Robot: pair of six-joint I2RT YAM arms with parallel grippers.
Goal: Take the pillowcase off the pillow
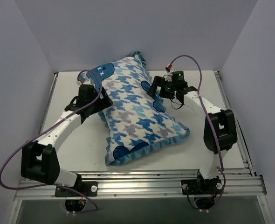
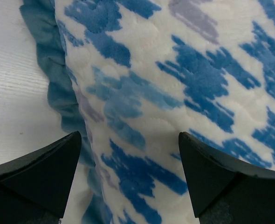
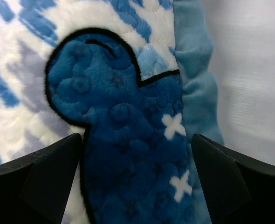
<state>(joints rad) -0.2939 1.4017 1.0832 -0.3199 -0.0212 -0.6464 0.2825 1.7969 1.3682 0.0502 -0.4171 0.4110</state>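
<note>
The pillowcase (image 1: 137, 112), a blue, lilac and white houndstooth cover with a blue ruffle, lies stuffed and diagonal across the table. The pillow is hidden inside it. My left gripper (image 1: 101, 97) is at the cover's left long edge. In the left wrist view the left gripper (image 2: 129, 135) is open, its jaws straddling the printed fabric (image 2: 175, 70) and the ruffle (image 2: 58, 84). My right gripper (image 1: 157, 89) is at the right long edge, about midway along it. In the right wrist view it (image 3: 136, 135) stands open over a dark blue cartoon shape (image 3: 123, 140) beside the ruffle (image 3: 198, 84).
The white table (image 1: 81, 144) is enclosed by pale walls at the back and both sides. An aluminium rail (image 1: 151, 182) runs along the near edge at the arm bases. Purple cables loop off both arms.
</note>
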